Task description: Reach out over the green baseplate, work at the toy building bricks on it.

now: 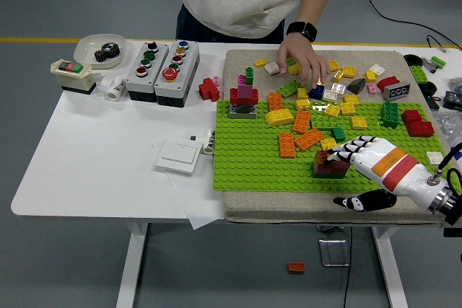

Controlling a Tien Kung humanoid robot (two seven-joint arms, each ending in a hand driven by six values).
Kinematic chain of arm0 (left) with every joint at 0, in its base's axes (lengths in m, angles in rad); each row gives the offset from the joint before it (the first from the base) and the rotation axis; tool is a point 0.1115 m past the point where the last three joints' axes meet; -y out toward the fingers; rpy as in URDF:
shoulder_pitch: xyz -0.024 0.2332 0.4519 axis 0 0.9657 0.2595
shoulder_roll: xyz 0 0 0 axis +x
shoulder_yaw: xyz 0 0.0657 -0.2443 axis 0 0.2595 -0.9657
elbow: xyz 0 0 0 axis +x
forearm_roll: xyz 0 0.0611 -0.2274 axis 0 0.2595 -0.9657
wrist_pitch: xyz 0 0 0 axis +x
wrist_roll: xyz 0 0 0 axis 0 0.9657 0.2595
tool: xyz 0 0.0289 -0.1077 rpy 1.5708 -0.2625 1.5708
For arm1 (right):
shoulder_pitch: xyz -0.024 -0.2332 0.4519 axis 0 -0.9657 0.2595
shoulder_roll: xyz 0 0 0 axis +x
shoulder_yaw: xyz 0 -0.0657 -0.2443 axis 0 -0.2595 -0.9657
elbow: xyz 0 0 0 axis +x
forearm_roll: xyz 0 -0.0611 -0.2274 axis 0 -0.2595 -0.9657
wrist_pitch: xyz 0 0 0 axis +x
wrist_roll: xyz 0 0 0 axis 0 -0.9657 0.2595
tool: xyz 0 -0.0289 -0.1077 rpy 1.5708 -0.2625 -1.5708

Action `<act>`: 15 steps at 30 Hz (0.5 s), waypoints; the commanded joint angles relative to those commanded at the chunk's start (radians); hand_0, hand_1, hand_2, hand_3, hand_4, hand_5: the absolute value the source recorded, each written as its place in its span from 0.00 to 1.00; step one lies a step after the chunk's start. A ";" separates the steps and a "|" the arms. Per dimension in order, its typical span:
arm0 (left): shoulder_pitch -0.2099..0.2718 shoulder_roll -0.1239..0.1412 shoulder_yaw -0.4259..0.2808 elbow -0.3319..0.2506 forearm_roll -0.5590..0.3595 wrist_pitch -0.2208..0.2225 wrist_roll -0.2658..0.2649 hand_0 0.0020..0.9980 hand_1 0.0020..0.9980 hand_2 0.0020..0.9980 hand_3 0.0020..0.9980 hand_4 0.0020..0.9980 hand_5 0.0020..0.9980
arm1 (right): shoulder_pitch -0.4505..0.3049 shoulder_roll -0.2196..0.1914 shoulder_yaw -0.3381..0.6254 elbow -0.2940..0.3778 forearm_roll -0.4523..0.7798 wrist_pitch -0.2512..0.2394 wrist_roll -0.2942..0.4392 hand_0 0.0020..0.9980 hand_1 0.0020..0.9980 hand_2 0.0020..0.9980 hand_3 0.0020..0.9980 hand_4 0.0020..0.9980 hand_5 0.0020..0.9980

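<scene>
The green baseplate (245, 164) lies on a beige mat at the table's right half. My right hand (346, 158), white with black fingers, reaches in from the lower right. Its fingers (338, 152) are spread over the top of a dark red and brown brick stack (328, 169) near the plate's front edge, while the thumb (355, 202) hangs apart beyond that edge. Orange bricks (297, 133) and a yellow curved brick (278, 116) lie mid-plate. A red, pink and green tower (243, 99) stands at the plate's back left. A person's hand (307, 65) touches loose bricks behind the plate.
Loose bricks are scattered over the mat's back, with green bricks (390, 113) and red bricks (417, 124) at the right. Two button boxes (162, 70), a bowl with a gear (101, 50) and a white switch (178, 156) sit left of the plate.
</scene>
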 joint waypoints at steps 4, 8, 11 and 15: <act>-0.001 0.000 0.001 0.000 -0.001 0.000 0.000 0.79 0.78 0.75 0.59 0.65 0.67 | -0.002 0.000 -0.006 0.001 0.000 0.002 0.000 0.71 0.67 0.74 0.73 0.88 0.43; -0.001 0.000 0.001 0.000 -0.003 0.000 0.000 0.79 0.78 0.75 0.59 0.65 0.67 | -0.003 0.002 -0.009 0.000 0.000 0.002 0.000 0.71 0.67 0.74 0.73 0.88 0.43; -0.001 0.001 0.002 0.000 -0.004 0.000 -0.001 0.79 0.78 0.75 0.59 0.65 0.67 | -0.005 0.003 -0.010 -0.001 0.000 0.003 0.000 0.71 0.67 0.74 0.73 0.88 0.43; -0.001 0.001 0.002 0.001 -0.004 -0.001 -0.001 0.79 0.78 0.75 0.59 0.65 0.67 | -0.003 0.003 -0.010 0.000 0.000 0.003 0.000 0.71 0.67 0.74 0.72 0.88 0.43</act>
